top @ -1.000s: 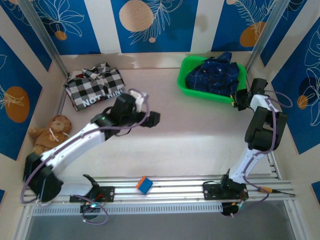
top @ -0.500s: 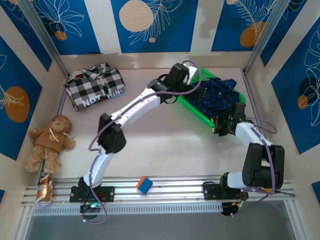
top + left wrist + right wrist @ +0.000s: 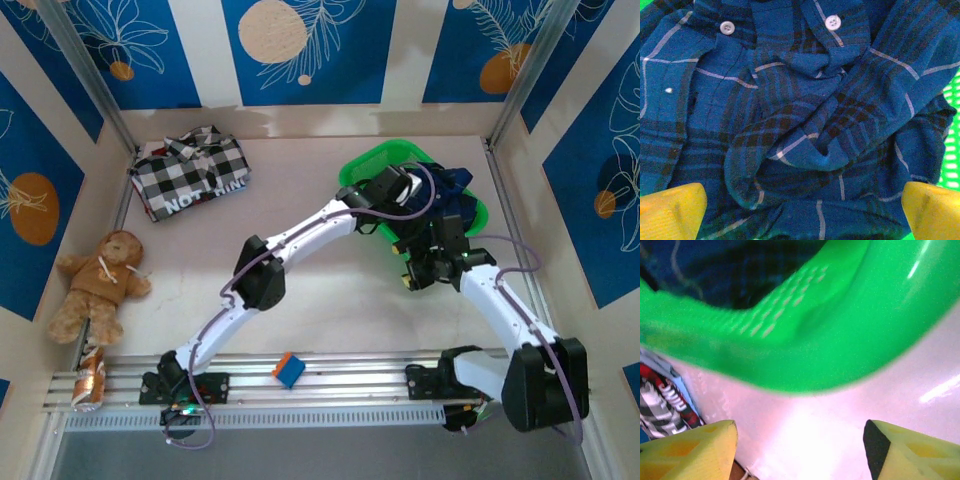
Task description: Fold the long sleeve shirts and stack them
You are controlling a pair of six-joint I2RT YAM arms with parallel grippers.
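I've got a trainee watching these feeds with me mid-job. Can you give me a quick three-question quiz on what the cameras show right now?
1. True or false: the dark blue plaid shirt lies spread flat on the table.
2. Where is the black-and-white checked shirt? A) in the green basket; B) at the far left of the table; C) on top of the plaid shirt.
3. How do the jaws of the left pincer stand, and what is below them?

Key
1. False: it is bunched up in the basket.
2. B.
3. Open, with the plaid shirt right below and nothing gripped.
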